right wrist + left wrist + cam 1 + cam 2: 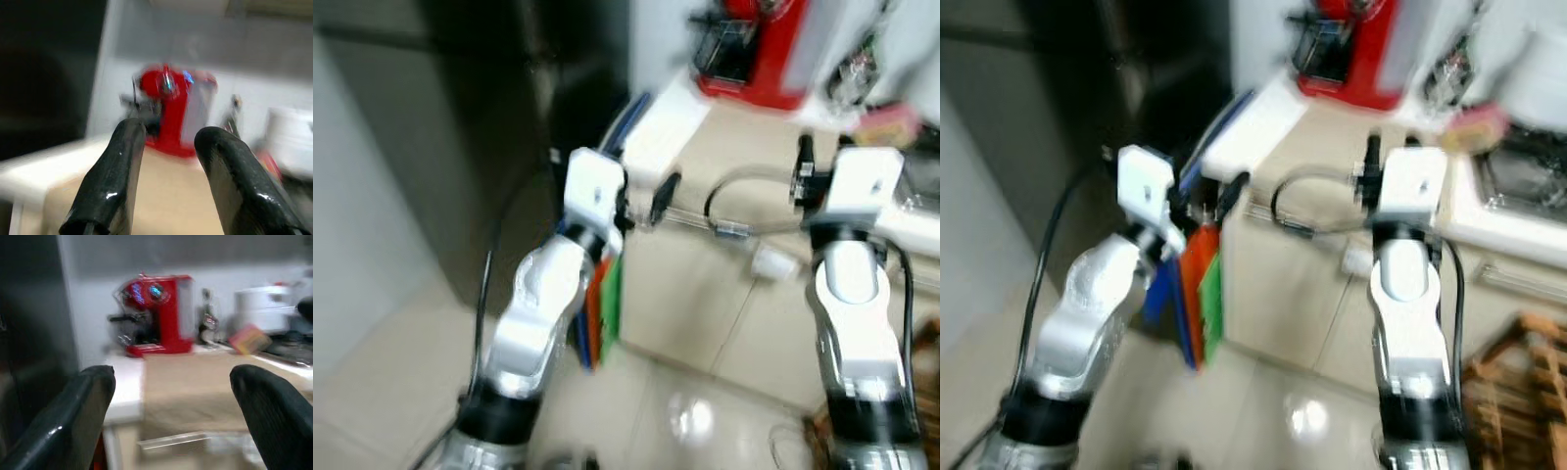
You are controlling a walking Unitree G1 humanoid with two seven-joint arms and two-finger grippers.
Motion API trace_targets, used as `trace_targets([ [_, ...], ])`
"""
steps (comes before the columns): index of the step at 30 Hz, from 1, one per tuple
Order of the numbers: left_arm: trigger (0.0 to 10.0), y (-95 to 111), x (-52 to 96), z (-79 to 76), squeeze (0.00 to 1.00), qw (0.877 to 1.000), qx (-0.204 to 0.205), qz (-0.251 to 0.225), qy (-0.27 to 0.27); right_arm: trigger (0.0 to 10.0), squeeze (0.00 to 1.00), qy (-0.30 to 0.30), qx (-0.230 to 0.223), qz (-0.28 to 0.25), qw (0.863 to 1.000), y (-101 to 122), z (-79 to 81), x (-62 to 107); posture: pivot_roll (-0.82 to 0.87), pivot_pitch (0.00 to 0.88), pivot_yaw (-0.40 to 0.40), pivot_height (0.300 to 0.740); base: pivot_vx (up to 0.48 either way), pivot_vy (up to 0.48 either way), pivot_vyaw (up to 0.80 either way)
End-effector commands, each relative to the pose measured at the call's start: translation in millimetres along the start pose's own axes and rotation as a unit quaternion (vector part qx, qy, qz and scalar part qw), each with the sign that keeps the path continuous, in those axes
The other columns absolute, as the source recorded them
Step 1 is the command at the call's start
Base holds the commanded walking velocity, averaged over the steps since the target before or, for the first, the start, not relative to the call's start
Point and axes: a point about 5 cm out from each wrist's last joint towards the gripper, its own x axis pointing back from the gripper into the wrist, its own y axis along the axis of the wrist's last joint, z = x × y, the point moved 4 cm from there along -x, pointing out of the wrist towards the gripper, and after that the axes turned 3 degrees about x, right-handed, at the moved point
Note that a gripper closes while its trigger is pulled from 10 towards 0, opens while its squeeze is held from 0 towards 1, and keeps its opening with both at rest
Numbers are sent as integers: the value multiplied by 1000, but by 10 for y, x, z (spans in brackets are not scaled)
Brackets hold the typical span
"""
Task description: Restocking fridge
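Both claws raised w/ fingers apart, empty: left claw (171, 416), right claw (168, 181), facing red coffee machine (156, 313) on beige desk (195, 382).

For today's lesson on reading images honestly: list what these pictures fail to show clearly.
- Fridge: a dark blurred mass in the eye views; no door handle can be made out.
- Red coffee machine: cut off by the top edge in the eye views, motion-blurred in both wrist views.
- Pink item on the counter: too blurred to identify.
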Motion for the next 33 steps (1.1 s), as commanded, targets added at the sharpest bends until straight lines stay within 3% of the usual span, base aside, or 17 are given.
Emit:
trace_targets([
  [1,10000,81,-37,36,0,1000,-6,-11,0,10000,0,-5,-5,-6,1000,53,-26,-56,-119,0,25,740,0,0,0],
  [10,10000,103,-54,29,0,1000,10,-19,-5,10000,0,2,-8,4,1000,24,9,-73,-118,0,21,740,0,0,-306],
  [16,10000,123,-68,33,0,1000,14,-27,-3,10000,0,0,-7,5,1000,14,7,-87,-117,0,20,740,381,278,-775],
  [23,10000,177,-93,42,0,999,12,-38,-2,10000,0,-2,-2,-12,1000,74,16,-113,-115,0,22,740,407,221,0],
  [24,10000,181,-96,40,0,999,13,-39,-4,10000,1000,-4,-2,-14,1000,81,10,-115,-115,0,22,740,424,0,0],
  [33,10000,200,-116,20,0,999,10,-43,-9,10000,1000,-8,3,-10,1000,57,4,-122,-116,0,25,740,448,0,0],
])
